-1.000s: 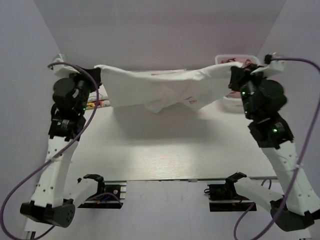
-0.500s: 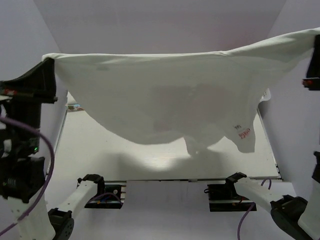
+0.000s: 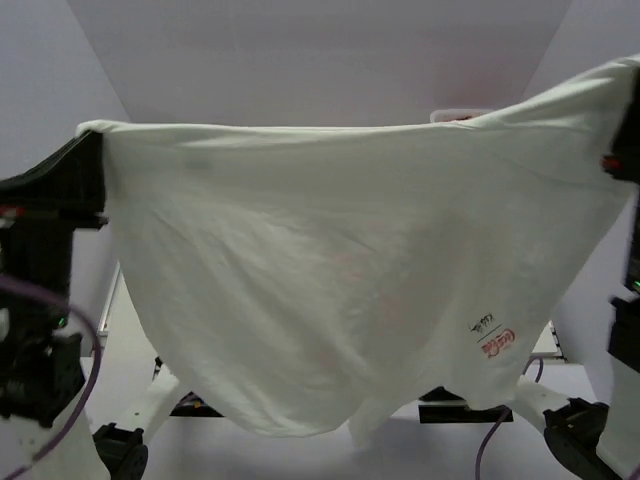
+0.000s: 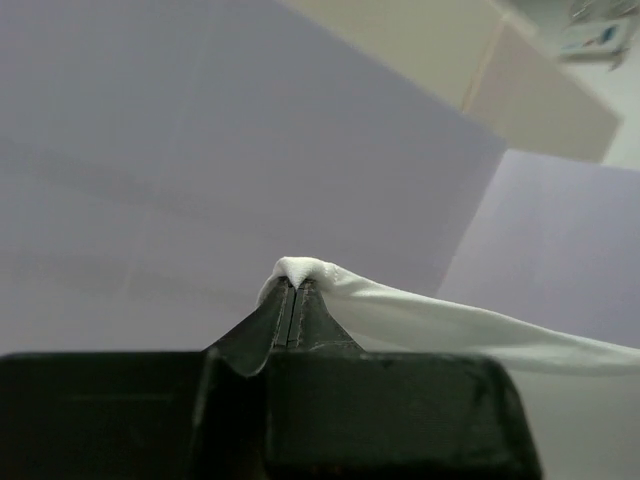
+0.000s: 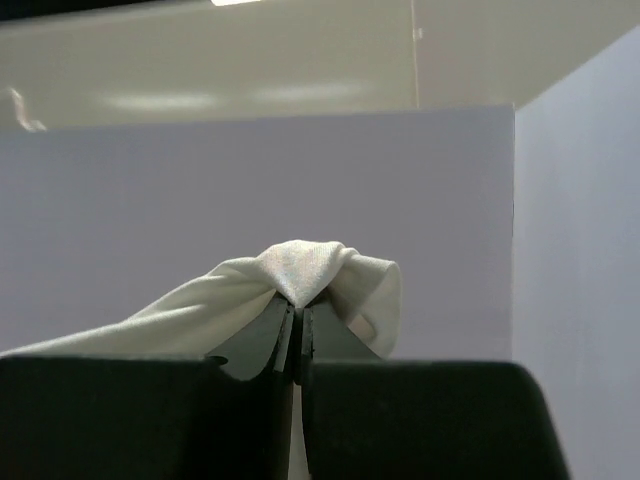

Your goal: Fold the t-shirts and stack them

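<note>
A white t-shirt (image 3: 330,280) with a small red Coca-Cola label near its lower right hangs spread wide between both arms, high up near the top camera; a faint red print shows through the cloth. My left gripper (image 3: 92,140) is shut on the shirt's left corner, which shows bunched at the tips in the left wrist view (image 4: 298,270). My right gripper (image 3: 628,95) is shut on the right corner, bunched at the tips in the right wrist view (image 5: 305,265). The cartoon-print shirt and the pink shirt are hidden behind the cloth.
The hanging shirt covers most of the table in the top view. A strip of the table (image 3: 120,340) shows at the lower left. The arm bases (image 3: 120,450) sit at the bottom edge. Plain purple walls (image 3: 300,60) surround the cell.
Both grippers have lifted the white shirt from a stretched bundle at the back of the table up toward the camera. The shirt now hangs open and fills the view.
</note>
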